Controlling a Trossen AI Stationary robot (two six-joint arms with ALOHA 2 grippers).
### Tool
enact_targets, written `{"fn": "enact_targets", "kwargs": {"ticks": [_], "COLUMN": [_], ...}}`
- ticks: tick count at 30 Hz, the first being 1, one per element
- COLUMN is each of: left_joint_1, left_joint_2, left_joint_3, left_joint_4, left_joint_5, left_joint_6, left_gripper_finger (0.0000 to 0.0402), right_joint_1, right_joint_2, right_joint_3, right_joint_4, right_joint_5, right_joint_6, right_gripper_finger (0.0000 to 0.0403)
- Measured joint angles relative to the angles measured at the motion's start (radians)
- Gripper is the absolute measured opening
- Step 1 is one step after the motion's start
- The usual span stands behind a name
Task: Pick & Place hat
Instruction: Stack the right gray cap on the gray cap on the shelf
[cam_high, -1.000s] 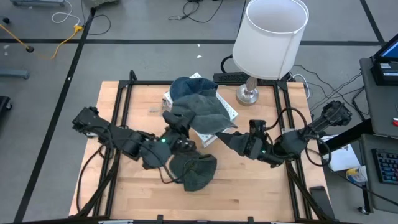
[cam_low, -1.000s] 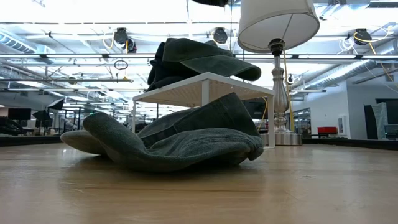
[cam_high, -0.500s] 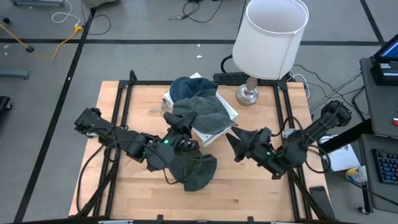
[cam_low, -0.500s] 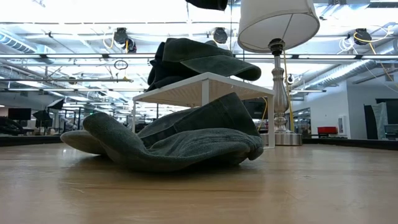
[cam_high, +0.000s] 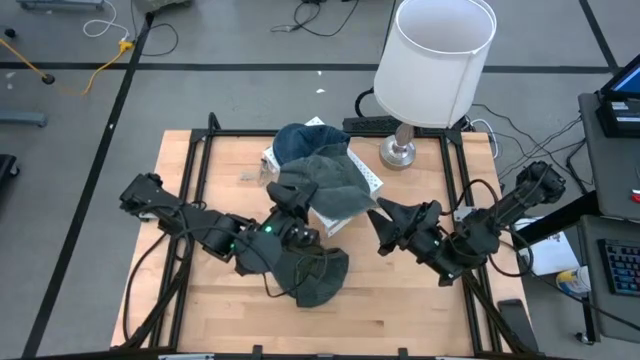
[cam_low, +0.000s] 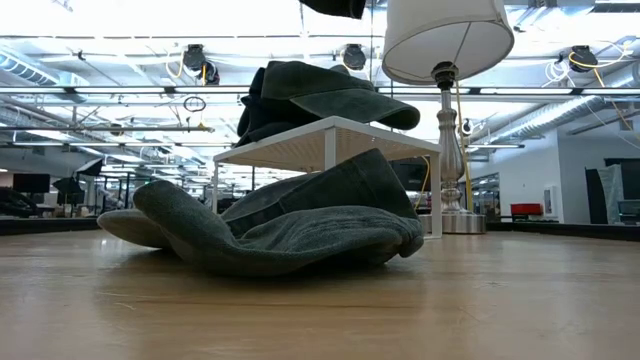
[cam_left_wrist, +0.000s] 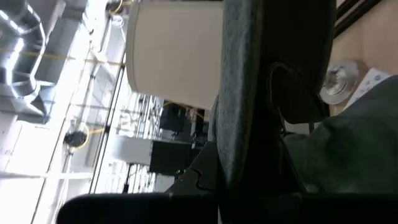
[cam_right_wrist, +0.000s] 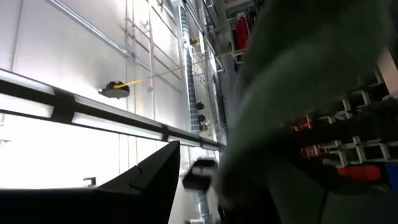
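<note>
A grey-green hat (cam_high: 325, 178) hangs in the air over the white stand (cam_high: 372, 182), with my left gripper (cam_high: 293, 203) shut on it. Only its lowest part (cam_low: 335, 5) reaches into the low view. Below it, a grey cap (cam_low: 330, 95) lies on top of a blue hat (cam_high: 298, 140) on the stand (cam_low: 330, 130). Another dark grey hat (cam_high: 318, 277) (cam_low: 280, 225) lies flat on the table, near the front. My right gripper (cam_high: 380, 228) stands open just right of the held hat, with nothing between its fingers. My left gripper pinches the hat's edge (cam_left_wrist: 239, 93) between its two fingers, at the hat's near left side (cam_high: 297, 195). The fingers come level from the table's near left. The hat is lifted clear of the stand and spreads away from the fingers toward the right.
A lamp with a wide white shade (cam_high: 437, 55) stands on its metal base (cam_high: 398, 152) at the back right, close to the stand. A black frame (cam_high: 205, 140) runs along the table's edges. Bare wood (cam_high: 400, 310) lies at the near right.
My right gripper has drawn back from the held hat's right edge toward the table's right edge, rolling about its own line and sinking a little, its fingers still spread. The hat's right corner, which reached over that gripper, has pulled in, and the hat's lowest part hangs lower.
</note>
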Motion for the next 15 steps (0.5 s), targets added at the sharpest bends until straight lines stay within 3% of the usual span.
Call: {"fn": "enact_targets", "kwargs": {"ticks": [9,15], "left_joint_1": [-0.028,-0.028], "left_joint_2": [0.0,0.0], "left_joint_3": [0.0,0.0], "left_joint_4": [0.0,0.001], "left_joint_5": [0.041,0.042], "left_joint_6": [0.078,0.065], "left_gripper_finger": [0.0008,0.0007], "right_joint_1": [-0.015,-0.015], "right_joint_2": [0.001,0.001], "right_joint_3": [0.0,0.0], "right_joint_4": [-0.008,-0.037], "right_joint_5": [-0.024,-0.023], "right_joint_6": [0.047,0.02], "right_gripper_finger": [0.0199,0.0091]}}
